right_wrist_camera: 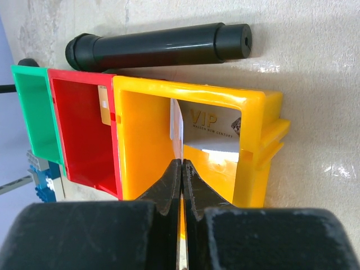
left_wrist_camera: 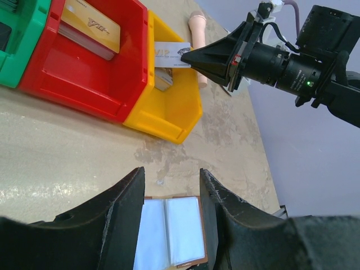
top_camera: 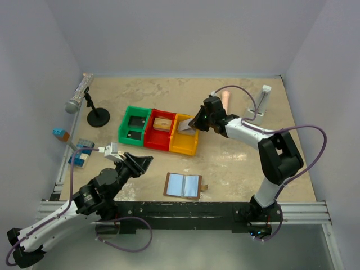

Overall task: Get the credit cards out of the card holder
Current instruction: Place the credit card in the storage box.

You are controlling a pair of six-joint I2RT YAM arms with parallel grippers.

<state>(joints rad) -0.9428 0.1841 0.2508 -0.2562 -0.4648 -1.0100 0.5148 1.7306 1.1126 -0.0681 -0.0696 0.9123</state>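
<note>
Right claw pinches silver card at yellow bin, frame centre (left claw half-parted, empty); card holder lies open.

"VIP" is printed on the silver card at the yellow bin; the smaller line beneath is unreadable.

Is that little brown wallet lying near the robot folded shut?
No, the card holder lies spread open and flat, with its pale blue-grey inside facing up.
</note>
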